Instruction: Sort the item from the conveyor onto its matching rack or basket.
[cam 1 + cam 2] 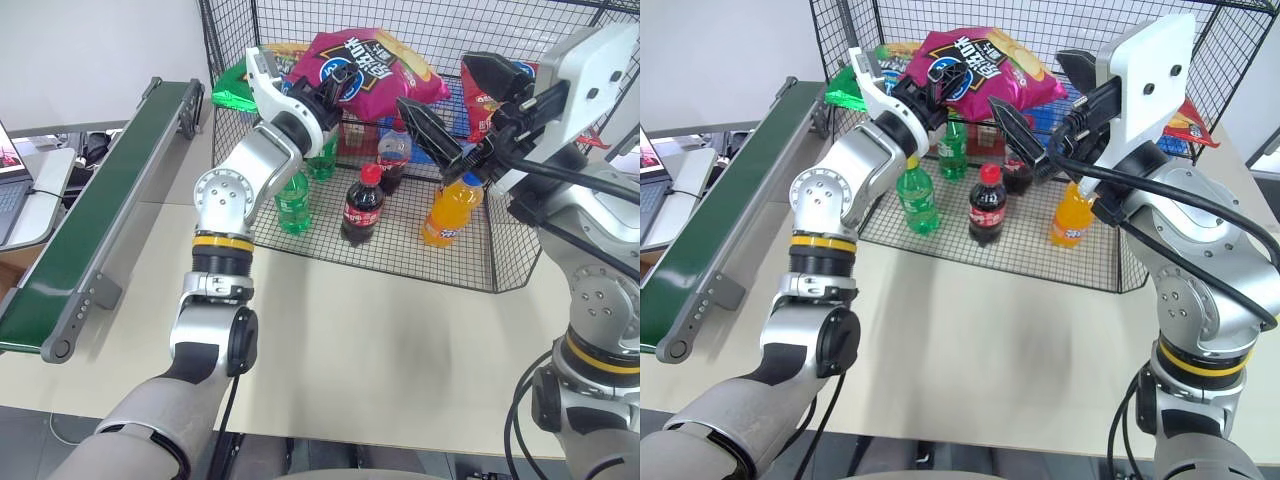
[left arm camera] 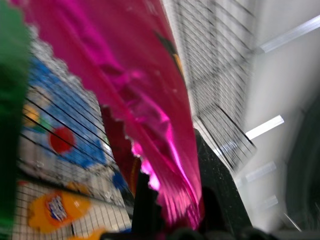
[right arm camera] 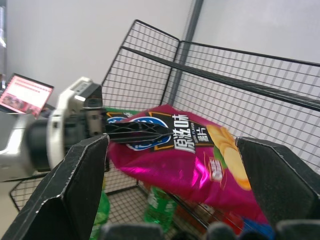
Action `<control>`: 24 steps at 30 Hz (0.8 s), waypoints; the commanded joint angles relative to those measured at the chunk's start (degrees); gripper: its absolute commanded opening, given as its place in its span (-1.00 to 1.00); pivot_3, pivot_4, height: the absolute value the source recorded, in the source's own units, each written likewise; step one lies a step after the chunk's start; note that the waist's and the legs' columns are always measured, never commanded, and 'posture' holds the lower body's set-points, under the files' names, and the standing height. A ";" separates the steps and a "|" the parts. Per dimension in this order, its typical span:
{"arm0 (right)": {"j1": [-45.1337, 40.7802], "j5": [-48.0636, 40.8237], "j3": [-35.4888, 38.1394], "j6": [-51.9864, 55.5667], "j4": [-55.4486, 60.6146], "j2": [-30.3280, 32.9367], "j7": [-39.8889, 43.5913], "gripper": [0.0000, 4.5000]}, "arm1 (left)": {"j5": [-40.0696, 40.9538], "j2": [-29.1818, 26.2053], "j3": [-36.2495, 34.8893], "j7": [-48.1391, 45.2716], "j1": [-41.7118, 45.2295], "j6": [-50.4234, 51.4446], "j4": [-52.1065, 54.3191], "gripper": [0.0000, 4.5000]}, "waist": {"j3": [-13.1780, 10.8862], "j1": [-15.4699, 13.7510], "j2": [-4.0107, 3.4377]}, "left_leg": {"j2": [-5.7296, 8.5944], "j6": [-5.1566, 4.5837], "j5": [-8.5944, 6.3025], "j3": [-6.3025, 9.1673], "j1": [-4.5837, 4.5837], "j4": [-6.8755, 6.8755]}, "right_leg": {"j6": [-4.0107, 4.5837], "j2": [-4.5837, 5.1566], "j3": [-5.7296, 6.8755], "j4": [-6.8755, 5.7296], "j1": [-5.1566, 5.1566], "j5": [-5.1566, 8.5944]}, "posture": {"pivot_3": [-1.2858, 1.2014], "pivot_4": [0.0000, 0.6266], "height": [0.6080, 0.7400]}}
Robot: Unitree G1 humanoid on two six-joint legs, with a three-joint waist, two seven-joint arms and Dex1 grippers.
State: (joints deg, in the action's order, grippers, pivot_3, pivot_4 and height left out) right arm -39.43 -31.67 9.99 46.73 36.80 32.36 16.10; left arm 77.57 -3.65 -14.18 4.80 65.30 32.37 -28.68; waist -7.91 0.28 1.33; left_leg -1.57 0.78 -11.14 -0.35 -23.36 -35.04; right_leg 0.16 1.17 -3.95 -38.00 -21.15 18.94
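Both arms are built of rounded silver-grey metal segments joined by black joints, each forearm ringed with a thin yellow-orange band. The left claw (image 1: 335,92) has a white housing and black fingers; the right claw (image 1: 465,108) carries a flat white plate with small dark screw holes. Black cables loop along the right arm.

Conveyor (image 1: 100,190) left of rack (image 1: 400,130)

Pink crisp bag (image 1: 372,62) held aloft, roughly level, inside black wire rack (image 1: 470,150); conveyor (image 1: 90,215) bare.
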 commanded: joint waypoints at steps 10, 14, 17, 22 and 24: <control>2.41 -0.02 1.09 -0.73 2.89 -0.32 -2.13 1.00 | -3.89 7.33 -3.42 1.68 -0.61 6.33 7.04 -0.23 | 0.00 -0.13 0.00 | 0.00 0.08 0.05 0.01 -0.02 0.00 | -0.01 0.03 0.00 -0.03 0.00 0.01 | 0.03 -0.52 1.00; 3.15 0.11 0.08 -1.24 2.60 -1.07 -1.81 1.00 | -3.07 7.44 -3.95 4.61 -3.82 9.88 12.57 0.57 | 0.00 0.11 0.00 | -0.04 0.37 0.22 0.02 0.01 0.01 | -0.01 0.00 -0.02 -0.07 0.00 0.01 | 0.03 -0.52 1.00; 3.27 0.51 -0.96 -1.96 2.02 -1.43 -1.13 1.00 | -2.48 5.76 -3.35 6.16 -6.61 13.95 17.11 0.98 | 0.00 0.28 -0.01 | -0.04 0.35 0.22 0.05 0.02 0.01 | -0.01 -0.02 -0.02 -0.08 0.02 0.01 | 0.03 -0.52 1.00; 2.35 1.30 -2.77 -4.19 -0.12 -1.57 1.09 1.00 | 2.77 1.84 -4.29 9.93 -11.48 20.51 25.28 0.98 | 0.01 0.56 -0.02 | -0.10 0.39 0.25 0.05 0.06 0.00 | -0.02 -0.05 -0.04 -0.10 0.02 0.01 | 0.03 -0.52 1.00; 1.71 1.71 -3.80 -5.49 -1.47 -1.81 2.38 1.00 | 5.70 -0.35 -4.21 11.43 -13.45 23.04 28.77 0.98 | 0.01 0.58 -0.02 | -0.11 0.39 0.25 0.07 0.06 0.00 | -0.01 -0.06 -0.04 -0.11 0.02 0.01 | 0.03 -0.52 1.00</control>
State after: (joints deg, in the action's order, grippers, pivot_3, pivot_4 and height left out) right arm -36.05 -30.47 6.26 43.88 35.07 30.67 17.43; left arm 79.74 -2.88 -18.18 15.31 51.47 53.41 -4.63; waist -7.90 0.86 1.30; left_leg -1.70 1.18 -10.89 -0.28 -23.31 -35.06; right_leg 0.15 1.10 -3.99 -38.10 -21.13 18.95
